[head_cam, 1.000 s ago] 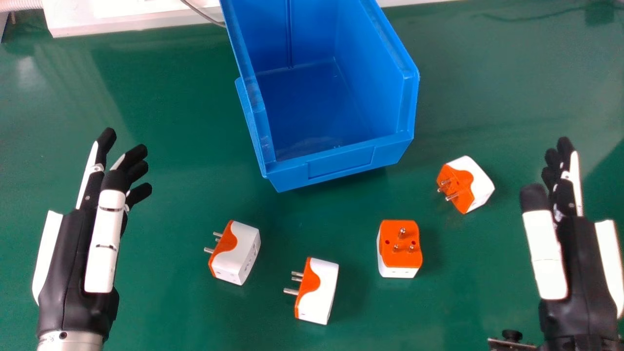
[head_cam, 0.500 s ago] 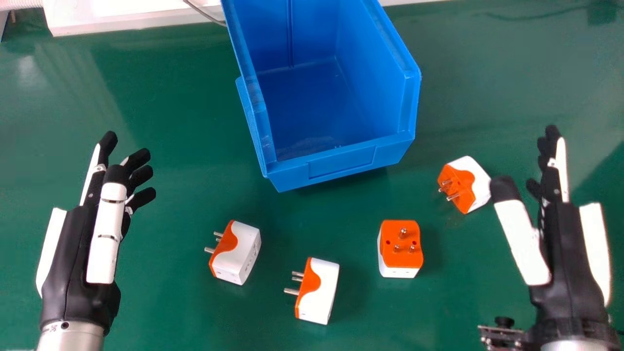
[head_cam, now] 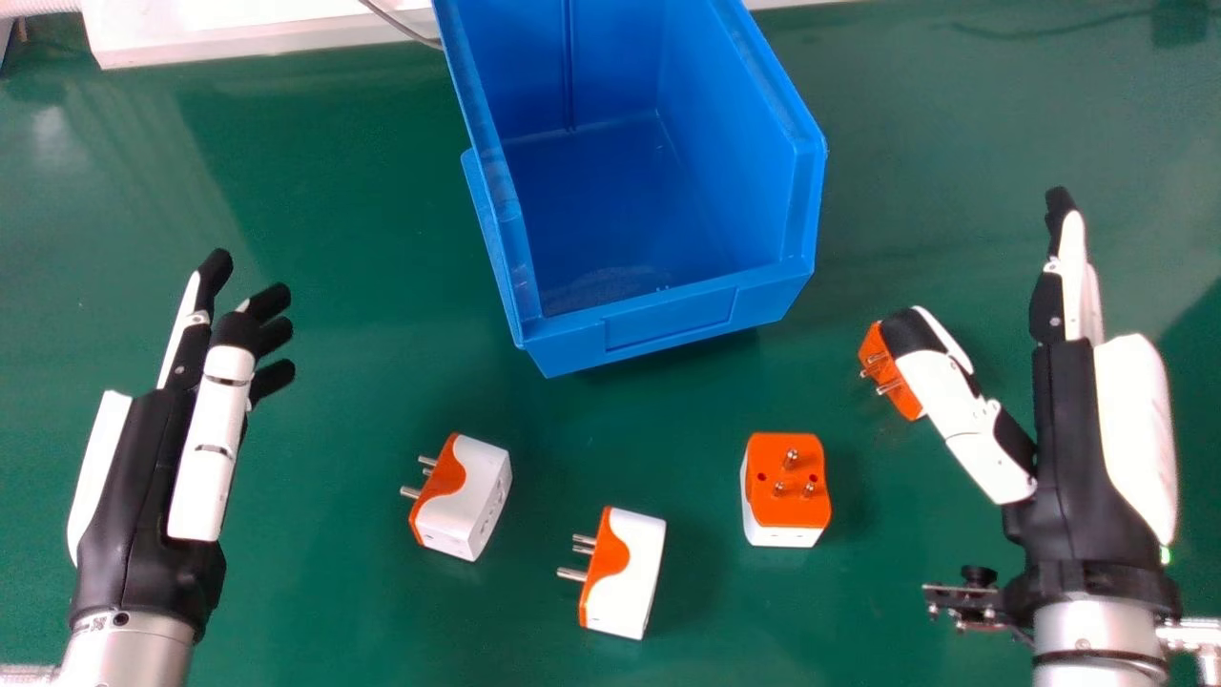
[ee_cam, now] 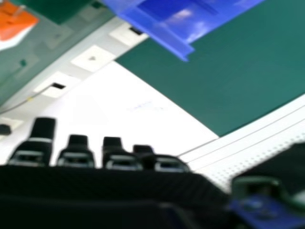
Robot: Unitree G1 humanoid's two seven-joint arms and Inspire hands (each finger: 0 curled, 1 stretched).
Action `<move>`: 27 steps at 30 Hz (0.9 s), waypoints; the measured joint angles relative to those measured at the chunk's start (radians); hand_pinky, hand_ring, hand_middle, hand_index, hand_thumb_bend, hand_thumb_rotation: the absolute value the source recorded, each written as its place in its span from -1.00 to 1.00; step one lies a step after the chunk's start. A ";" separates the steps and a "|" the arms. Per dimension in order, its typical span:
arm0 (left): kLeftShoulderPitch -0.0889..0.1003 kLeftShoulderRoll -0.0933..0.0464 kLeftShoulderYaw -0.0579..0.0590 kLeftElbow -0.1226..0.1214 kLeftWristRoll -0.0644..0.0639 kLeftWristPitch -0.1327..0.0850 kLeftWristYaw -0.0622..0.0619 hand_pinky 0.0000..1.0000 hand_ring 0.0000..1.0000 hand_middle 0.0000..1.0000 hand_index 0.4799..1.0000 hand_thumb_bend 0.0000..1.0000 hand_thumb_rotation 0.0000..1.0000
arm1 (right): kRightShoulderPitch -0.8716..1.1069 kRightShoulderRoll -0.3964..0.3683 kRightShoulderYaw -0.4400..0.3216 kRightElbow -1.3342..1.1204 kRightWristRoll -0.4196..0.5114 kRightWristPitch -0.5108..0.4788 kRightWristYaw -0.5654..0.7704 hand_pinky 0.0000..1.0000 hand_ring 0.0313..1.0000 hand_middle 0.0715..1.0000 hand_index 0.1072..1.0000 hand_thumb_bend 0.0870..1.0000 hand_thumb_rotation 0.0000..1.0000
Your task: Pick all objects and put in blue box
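Four white-and-orange plug adapters lie on the green table: a left one (head_cam: 477, 496), a front one (head_cam: 634, 572), one with its pins up (head_cam: 785, 480), and a right one (head_cam: 889, 372), partly hidden behind my right thumb. The blue box (head_cam: 668, 320) stands behind them, its inside bare. My right hand (head_cam: 1066, 420) is open, thumb spread out over the right adapter, nothing held. In the right hand view my hand (ee_cam: 76, 150) shows straight fingers, with an adapter (ee_cam: 14, 24) and the blue box (ee_cam: 162, 36) beyond. My left hand (head_cam: 143, 487) stays open left of the adapters.
A white panel (head_cam: 238, 29) with a grey cable (head_cam: 396, 27) lies along the table's back edge, left of the box. Green table surface (head_cam: 334, 592) lies between my left hand and the adapters. A small dark object (head_cam: 1179, 21) sits at the far right corner.
My right hand has moved forward and somewhat left, and its thumb has swung out leftward over the right adapter. My left hand has barely shifted. The adapters and box have stayed in place.
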 measured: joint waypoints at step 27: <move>-0.028 0.038 -0.002 0.121 0.003 -0.212 -0.036 1.00 1.00 1.00 1.00 0.62 1.00 | -0.009 -0.001 0.022 0.006 0.027 0.036 -0.004 0.76 1.00 1.00 0.97 -0.17 0.56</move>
